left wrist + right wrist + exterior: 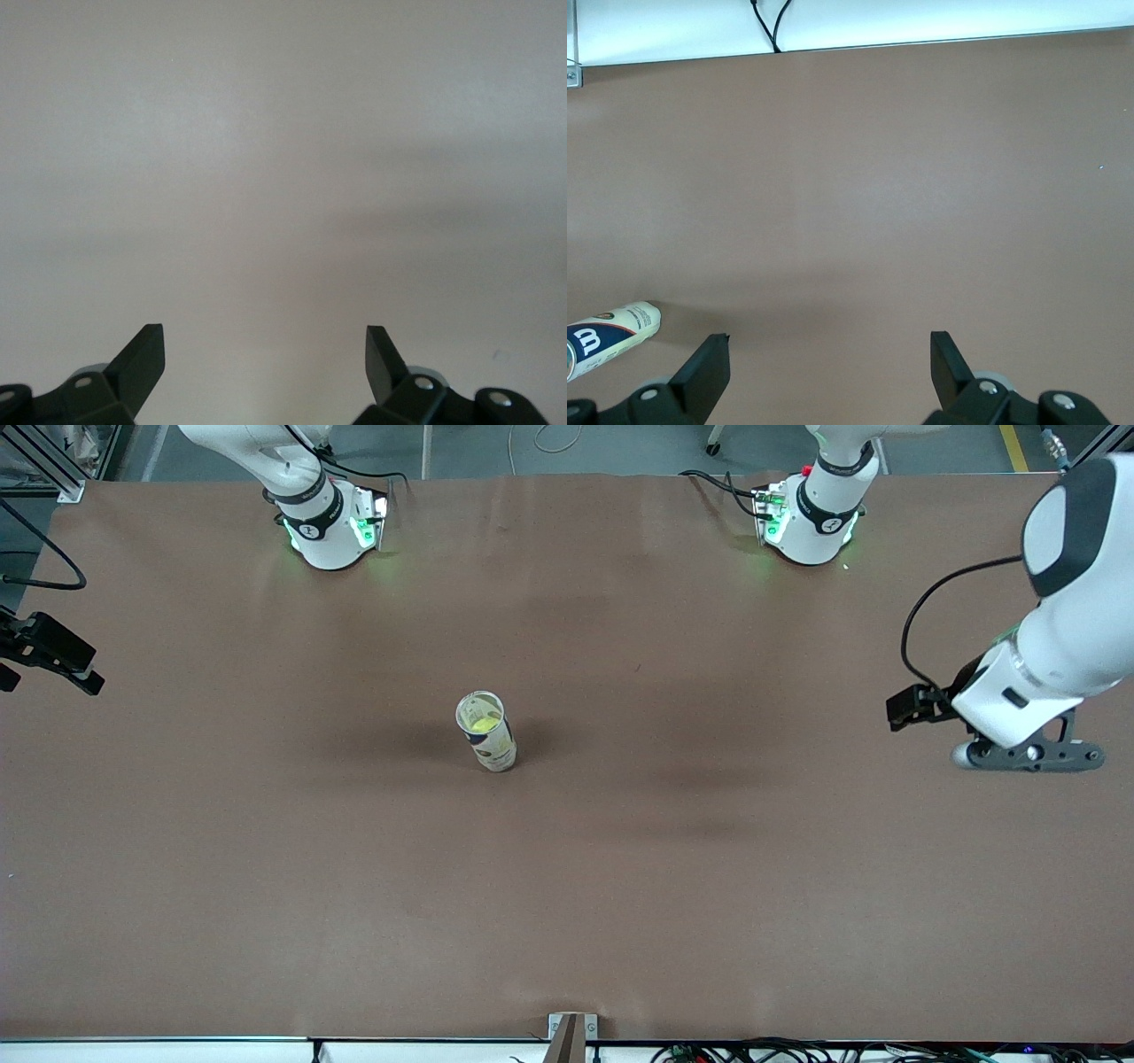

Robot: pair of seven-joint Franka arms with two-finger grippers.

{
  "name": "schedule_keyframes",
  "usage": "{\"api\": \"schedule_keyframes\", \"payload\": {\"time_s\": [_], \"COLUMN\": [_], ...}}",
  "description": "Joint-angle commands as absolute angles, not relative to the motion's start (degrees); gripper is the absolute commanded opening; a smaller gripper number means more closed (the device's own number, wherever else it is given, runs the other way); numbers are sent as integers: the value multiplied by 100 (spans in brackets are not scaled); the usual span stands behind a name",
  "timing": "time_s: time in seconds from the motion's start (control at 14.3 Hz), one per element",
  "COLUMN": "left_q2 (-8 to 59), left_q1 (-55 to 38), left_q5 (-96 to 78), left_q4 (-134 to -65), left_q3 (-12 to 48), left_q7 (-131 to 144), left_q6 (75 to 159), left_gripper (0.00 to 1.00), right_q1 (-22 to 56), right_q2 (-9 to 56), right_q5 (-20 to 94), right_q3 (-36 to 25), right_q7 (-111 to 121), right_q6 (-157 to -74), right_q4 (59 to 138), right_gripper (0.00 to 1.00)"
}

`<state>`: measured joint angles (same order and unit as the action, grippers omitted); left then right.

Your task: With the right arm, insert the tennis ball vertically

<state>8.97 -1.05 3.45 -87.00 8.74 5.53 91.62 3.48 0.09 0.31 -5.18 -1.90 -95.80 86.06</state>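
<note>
covering nearly the whole front view, the brown surface [266, 886] runs flat and matte, with a pale edge strip and tangled cables along the side nearest the front camera. near the middle of the surface stands a clear tennis ball can [486, 732], upright on its base, its long axis vertical and its open mouth pointing up; a yellow-green tennis ball [483, 724] shows inside it, low behind the rim. the can has a cream label with dark lettering, seen also at the edge of the right wrist view [607, 335]. toward the right arm's end, the right end effector [44, 657] hangs over the surface's edge, its fingers spread wide with nothing between them [828, 372]. toward the left arm's end, the left end effector [1032, 755] hangs over bare surface, fingers equally wide and empty [264, 367]. farthest from the front camera, the two white arm bases stand with green lights, and grey floor with loose cables lies past the surface's edge.
</note>
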Motion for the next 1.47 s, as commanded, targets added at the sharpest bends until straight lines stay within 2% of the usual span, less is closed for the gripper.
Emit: {"api": "schedule_keyframes", "payload": {"time_s": [0.0,0.21,0.7,1.4], "left_q2": [423,36,-808,-861], "left_q1": [-53,-35,-44,-53], "left_q5": [176,-52,-62,9], "left_q4": [-8815,-8842,-9369,-9369], "left_q3": [896,870,853,835], "left_q7": [378,387,203,535], "left_q6": [8772,8596,8560,8438], "left_gripper": [100,100,100,100], "right_q1": [334,334,334,325], "right_q2": [-35,-35,-35,-35], "right_q5": [105,105,105,105], "right_q3": [-510,-510,-510,-510], "right_q7": [-193,-193,-193,-193], "right_q6": [-9606,-9615,-9615,-9624], "right_q4": [8701,8701,8719,8745], "right_gripper": [100,100,100,100]}}
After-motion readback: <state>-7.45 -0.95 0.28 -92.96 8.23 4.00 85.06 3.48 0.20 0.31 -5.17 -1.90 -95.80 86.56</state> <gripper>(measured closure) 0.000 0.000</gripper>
